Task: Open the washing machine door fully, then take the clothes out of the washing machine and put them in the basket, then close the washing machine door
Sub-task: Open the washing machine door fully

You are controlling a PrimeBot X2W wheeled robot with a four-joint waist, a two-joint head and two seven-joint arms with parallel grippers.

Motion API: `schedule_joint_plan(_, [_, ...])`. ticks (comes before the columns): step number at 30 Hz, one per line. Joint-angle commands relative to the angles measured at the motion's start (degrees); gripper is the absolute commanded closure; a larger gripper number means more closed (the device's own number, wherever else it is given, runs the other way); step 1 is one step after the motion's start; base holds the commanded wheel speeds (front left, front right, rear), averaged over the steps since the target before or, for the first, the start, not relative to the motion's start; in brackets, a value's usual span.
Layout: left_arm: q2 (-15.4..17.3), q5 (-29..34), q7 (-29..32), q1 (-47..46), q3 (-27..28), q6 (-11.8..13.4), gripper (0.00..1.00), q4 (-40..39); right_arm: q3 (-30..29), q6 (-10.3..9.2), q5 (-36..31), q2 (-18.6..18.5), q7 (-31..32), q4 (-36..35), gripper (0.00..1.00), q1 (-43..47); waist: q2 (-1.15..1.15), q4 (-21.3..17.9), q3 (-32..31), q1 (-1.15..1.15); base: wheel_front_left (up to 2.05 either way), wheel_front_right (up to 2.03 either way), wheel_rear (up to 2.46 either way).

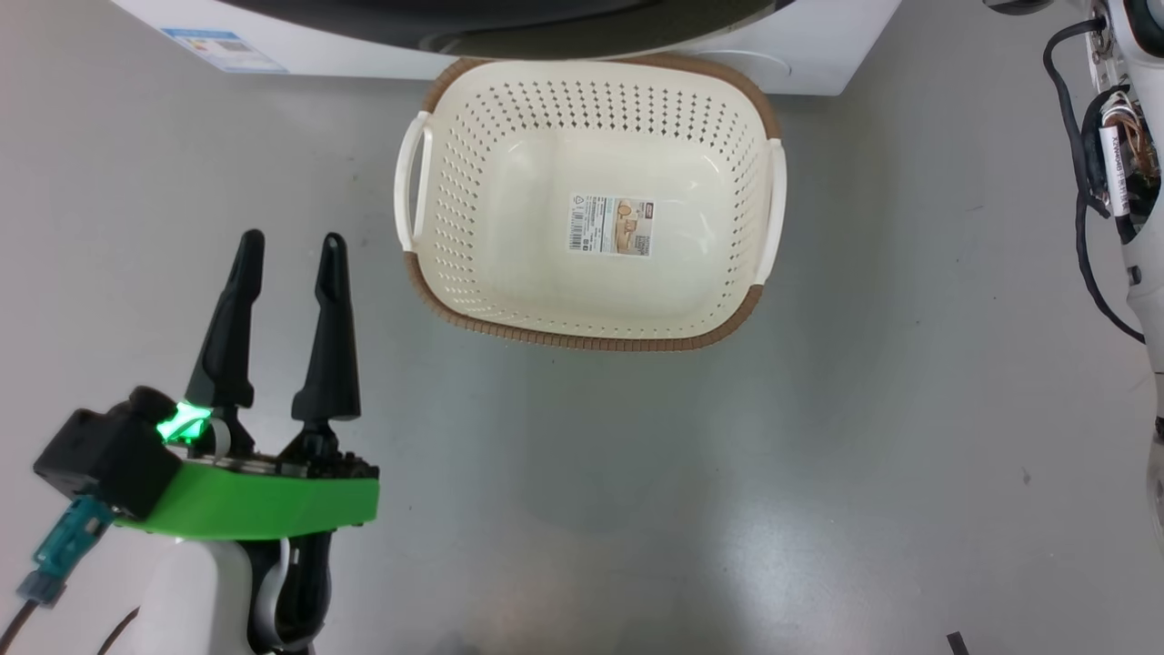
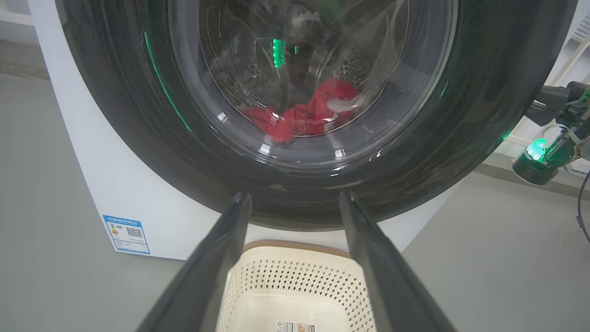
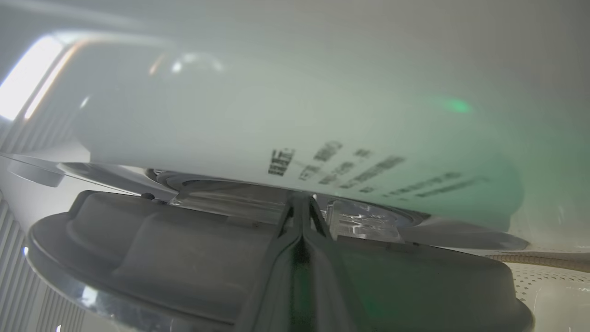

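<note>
While left end effector point(image 1: 292, 238) hovers spread beside basket point(image 1: 582, 342), right end effector point(image 3: 302, 203) pinched together.

Black fingers point(image 1: 227, 327), green wrist plate point(image 1: 264, 505), white forearm point(image 1: 191, 591)

No word can be read fully — all print is too small or blurred. The paper label point(image 1: 611, 225) on the floor of the basket point(image 1: 473, 136) carries a barcode, a small triangle sign and a red mark. The washing machine point(image 2: 138, 184) has a blue-framed sticker point(image 2: 126, 234) low on its front, with a QR code. In the right wrist view, dark printed characters point(image 3: 332, 166) stand on a white surface — only smeared shapes.
</note>
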Motion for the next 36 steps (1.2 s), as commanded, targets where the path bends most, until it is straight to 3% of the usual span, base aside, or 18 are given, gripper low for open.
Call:
schedule_joint_plan(1, [1.26,0.46,-0.44,0.0,1.59,-0.27,0.0,-1.36,1.08,0.03,-0.4,1.63,1.14,-2.03,1.0,-0.03,0.0,-0.3,-0.28,0.0,0.0,0.0,0.0])
schedule_joint_plan(21, [1.26,2.42,-0.44,0.53,3.15,-0.3,0.0,-0.1,4.7,0.03,-2.51,0.89,6.09,-10.82,1.0,8.83,0.0,-2.53,-3.86,0.0,0.0,0.0,0.0])
schedule_joint_plan(36, [1.26,3.0,-0.44,2.47,3.88,-0.31,0.0,0.71,6.03,0.03,-3.17,0.4,6.79,-13.37,1.0,16.38,0.0,-2.66,-7.56,0.0,0.0,0.0,0.0])
